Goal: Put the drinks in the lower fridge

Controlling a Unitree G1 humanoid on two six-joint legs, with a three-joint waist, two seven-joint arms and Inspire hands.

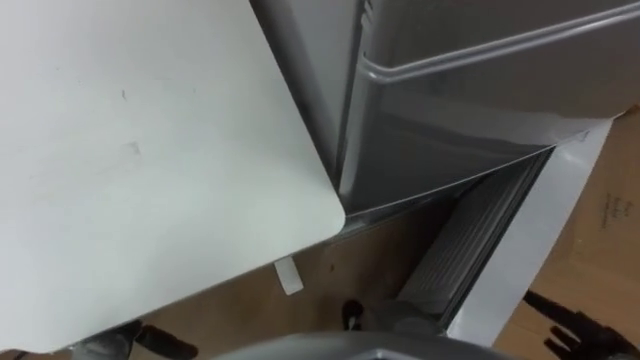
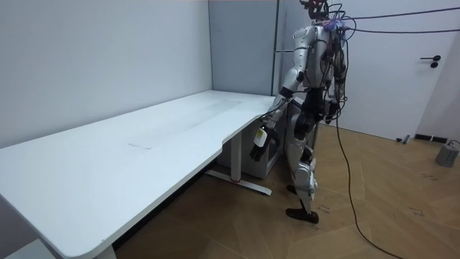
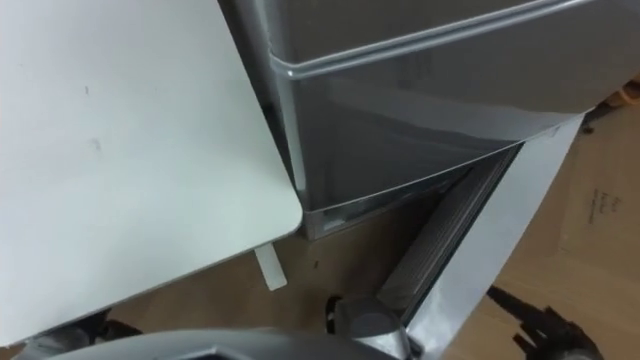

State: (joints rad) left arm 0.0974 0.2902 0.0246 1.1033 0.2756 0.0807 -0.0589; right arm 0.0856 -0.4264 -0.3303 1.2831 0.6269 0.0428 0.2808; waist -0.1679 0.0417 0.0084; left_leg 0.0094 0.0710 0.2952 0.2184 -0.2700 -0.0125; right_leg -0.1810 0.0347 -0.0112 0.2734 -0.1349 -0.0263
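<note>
My right hand [image 1: 565, 312] hangs low at my right side, its fingers loose and apart with nothing between them, over the wooden floor [image 1: 360, 262] just beyond the open lower door's outer edge. My left hand [image 2: 257, 146] hangs below the table's edge, just off the table's near corner. I cannot tell how its fingers are set, or whether they carry a drink.

Between the two hands stands the fridge [image 1: 450, 110], grey, close against the end of the white table [image 1: 150, 150]. Its lower door [image 1: 535, 235] is swung wide toward my right, and the ribbed shelf on its inner face is turned to me. The compartment behind it lies under the fridge's front, hidden from my eyes, so I cannot say whether any drinks are inside yet.

I judge the opening step done and the loading step in hand. If the left hand holds a drink, the next move calls for bending low. I would have to pass that arm round the table's corner, inside the open door, and set the drink upright on a shelf.
</note>
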